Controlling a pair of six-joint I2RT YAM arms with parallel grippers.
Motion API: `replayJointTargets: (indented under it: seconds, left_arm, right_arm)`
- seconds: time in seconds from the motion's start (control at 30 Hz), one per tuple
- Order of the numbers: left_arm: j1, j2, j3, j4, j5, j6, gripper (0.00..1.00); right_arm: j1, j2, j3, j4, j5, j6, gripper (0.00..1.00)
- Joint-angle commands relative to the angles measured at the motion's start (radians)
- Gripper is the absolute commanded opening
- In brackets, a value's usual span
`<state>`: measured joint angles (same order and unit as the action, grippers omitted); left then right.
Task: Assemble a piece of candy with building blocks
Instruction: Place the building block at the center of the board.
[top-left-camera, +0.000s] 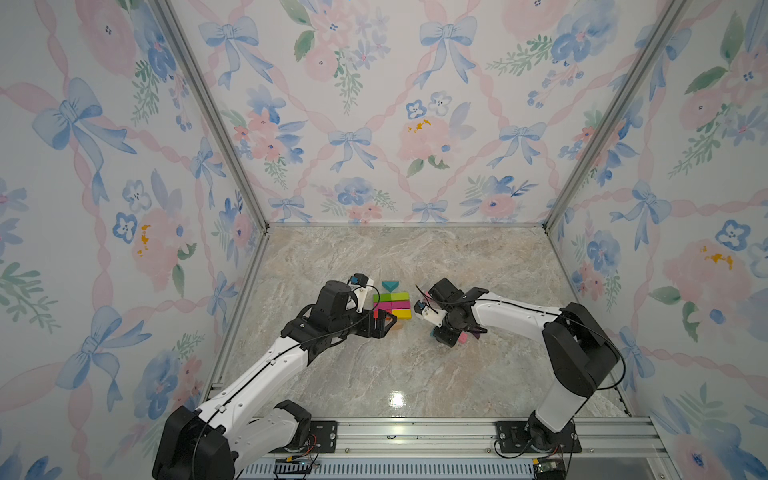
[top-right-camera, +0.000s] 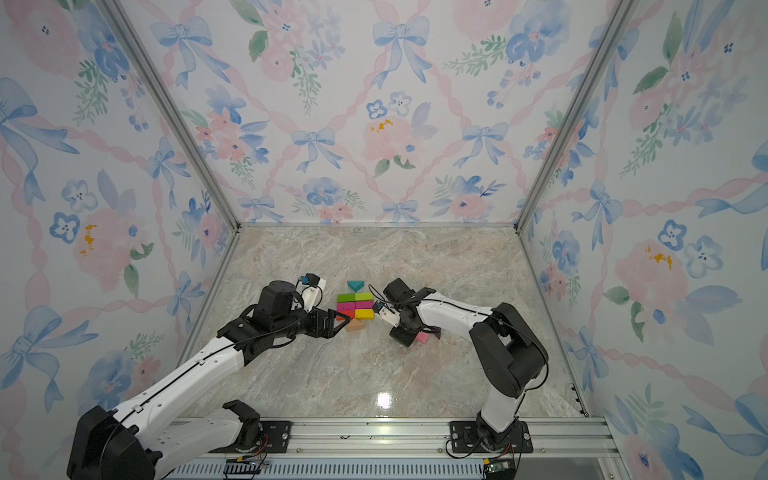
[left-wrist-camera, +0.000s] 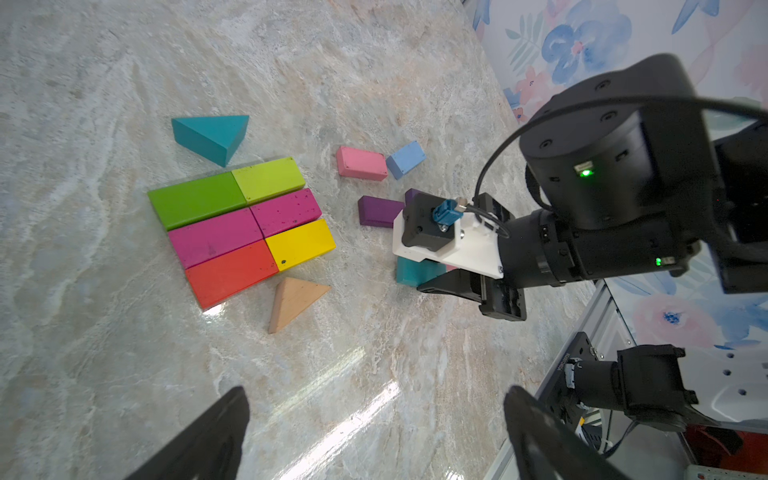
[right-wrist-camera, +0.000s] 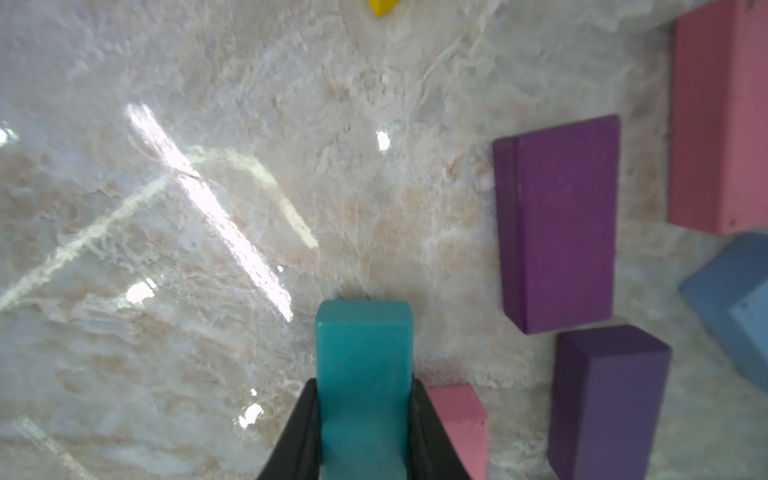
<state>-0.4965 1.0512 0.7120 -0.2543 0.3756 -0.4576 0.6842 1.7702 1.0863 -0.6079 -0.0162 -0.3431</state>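
Clenching the teal block (right-wrist-camera: 364, 345) lengthwise, the right gripper (right-wrist-camera: 364, 386) has the coloured rows (top-left-camera: 392, 305) at ten o'clock; the spread-jawed left gripper (left-wrist-camera: 376, 395) sits nearer.

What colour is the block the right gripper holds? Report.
Teal; the block in the right gripper shows best in the right wrist view.

Left fingers (left-wrist-camera: 208, 436) spread wide, right fingers (right-wrist-camera: 297, 436) clamped
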Motion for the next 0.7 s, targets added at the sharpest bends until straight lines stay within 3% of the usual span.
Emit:
replayJointTargets:
  seconds: [0.0,0.67]
  left_arm:
    - [0.009,-0.019,-0.02,0.015,0.011,-0.008,0.98]
    - [0.045,-0.032,-0.042,0.016,0.032,-0.021,0.98]
  right_arm:
    - [-0.004,0.055,0.045,0.019,-0.003,-0.04,0.0]
    - [-0.032,0.196,0.129,0.004,0.039,-0.175,0.04]
